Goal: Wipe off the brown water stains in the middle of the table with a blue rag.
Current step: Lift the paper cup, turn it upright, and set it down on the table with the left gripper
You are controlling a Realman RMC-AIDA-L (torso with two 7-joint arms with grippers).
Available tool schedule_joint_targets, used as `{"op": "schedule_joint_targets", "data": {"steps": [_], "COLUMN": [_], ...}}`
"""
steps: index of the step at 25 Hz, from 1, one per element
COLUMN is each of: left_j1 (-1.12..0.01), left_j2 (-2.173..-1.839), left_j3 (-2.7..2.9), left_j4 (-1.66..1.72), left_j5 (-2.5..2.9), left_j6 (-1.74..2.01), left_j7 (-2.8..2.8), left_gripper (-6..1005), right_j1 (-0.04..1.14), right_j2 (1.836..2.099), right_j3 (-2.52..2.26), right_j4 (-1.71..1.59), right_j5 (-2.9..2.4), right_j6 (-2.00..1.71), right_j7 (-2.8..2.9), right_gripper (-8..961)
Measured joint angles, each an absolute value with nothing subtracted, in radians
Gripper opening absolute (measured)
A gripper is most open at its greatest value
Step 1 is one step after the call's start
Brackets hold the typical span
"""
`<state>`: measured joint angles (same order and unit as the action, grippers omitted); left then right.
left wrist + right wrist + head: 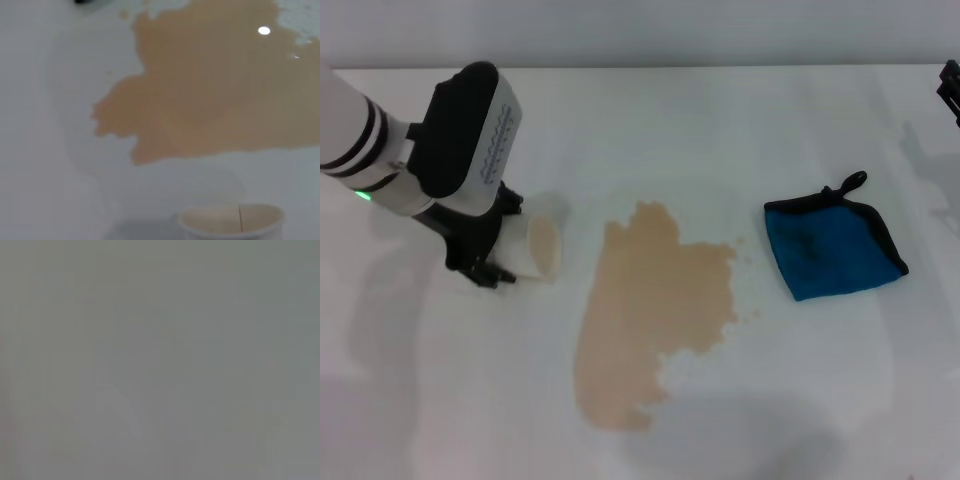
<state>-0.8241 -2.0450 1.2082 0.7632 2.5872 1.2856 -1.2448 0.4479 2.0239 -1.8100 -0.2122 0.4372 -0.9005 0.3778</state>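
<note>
The brown water stains (655, 310) spread as a large tan blotch over the middle of the white table (820, 400). They also fill the upper right part of the left wrist view (210, 95). The blue rag (832, 250) lies flat to the right of the stains, with its black loop at the far corner. My left gripper (510, 242) is left of the stains and is closing on a white paper cup (542, 245). The cup is tipped on its side with its mouth toward the stains, and its rim shows in the left wrist view (230, 220). My right gripper (950, 92) sits at the far right edge, away from the rag.
Small tan specks (750, 262) dot the table between the stains and the rag. The right wrist view shows only a plain grey surface.
</note>
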Motion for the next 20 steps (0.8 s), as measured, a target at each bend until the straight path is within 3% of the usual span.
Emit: {"op": "schedule_joint_targets", "data": {"steps": [12, 20], "left_j1": [-0.729, -0.556], "left_j2": [-2.072, -2.075], "left_j3": [0.999, 0.943], "left_j4": [0.904, 0.878], "left_j5": [2.423, 2.051], "left_j6": [1.171, 1.027], "left_j7": [-1.338, -1.313], "left_gripper": [670, 638], "right_j1": [0.453, 0.454], "right_j2": [2.020, 2.022], "right_j3": [-1.799, -1.788], "right_j4": [-0.211, -0.218], "right_j5": [0.443, 0.442], "right_j6": [-0.901, -0.900], "right_j7": [0.376, 0.376], "right_gripper": [840, 840]}}
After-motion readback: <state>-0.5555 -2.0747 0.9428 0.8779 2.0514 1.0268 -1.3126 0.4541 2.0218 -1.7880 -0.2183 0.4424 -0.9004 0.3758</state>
